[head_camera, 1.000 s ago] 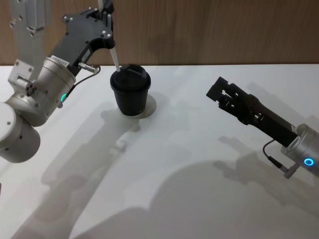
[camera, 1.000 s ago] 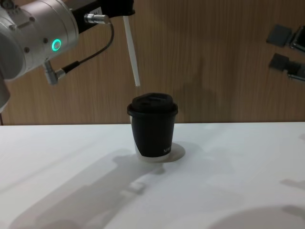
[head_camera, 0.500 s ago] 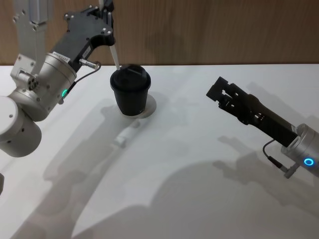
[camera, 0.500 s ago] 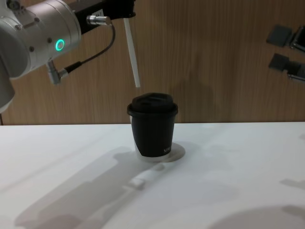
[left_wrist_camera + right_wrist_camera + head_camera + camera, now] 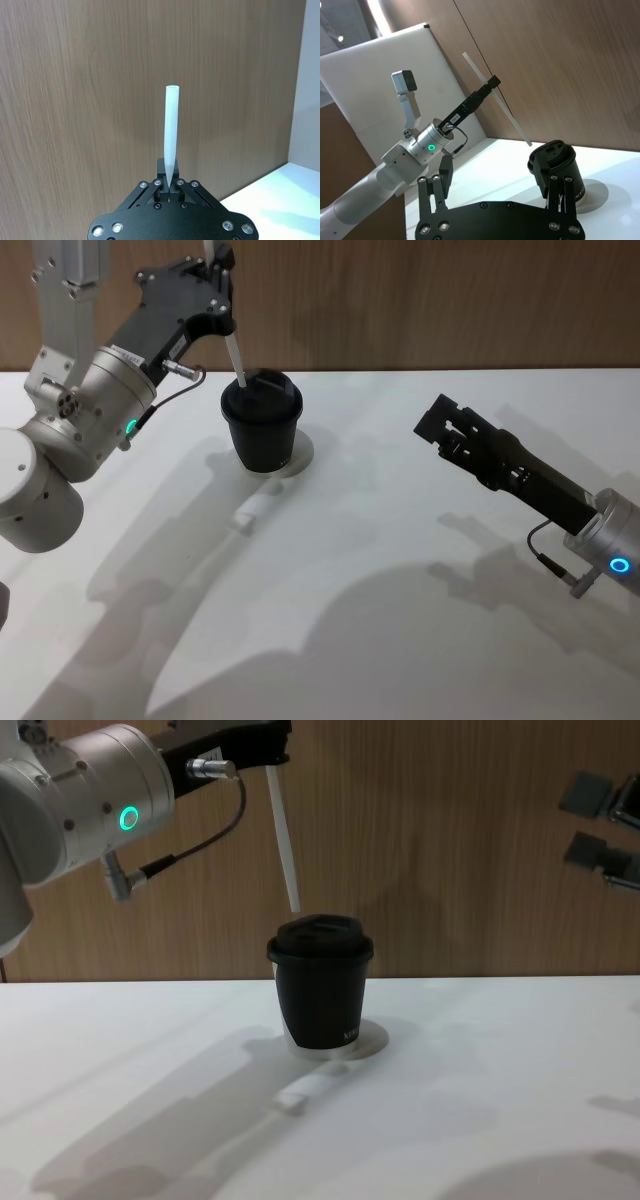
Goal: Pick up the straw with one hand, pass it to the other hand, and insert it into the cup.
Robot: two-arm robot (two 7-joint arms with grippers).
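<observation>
White and near upright, the straw [image 5: 284,838] tilts slightly, its lower tip just above the cup [image 5: 320,986] lid's left side. The left gripper [image 5: 222,302] pinches its upper part; its top end is cut off in the chest view. The right gripper [image 5: 437,425] hovers spread, well apart.

White table [image 5: 400,540], flat and smooth, with soft grey shadows lying across it. Behind it, a brown wood wall [image 5: 450,840] with fine lines running up and down. Off to one side, a white board [image 5: 380,95] standing by the wood wall. Bright light up high in the corner [image 5: 376,12] near the board.
</observation>
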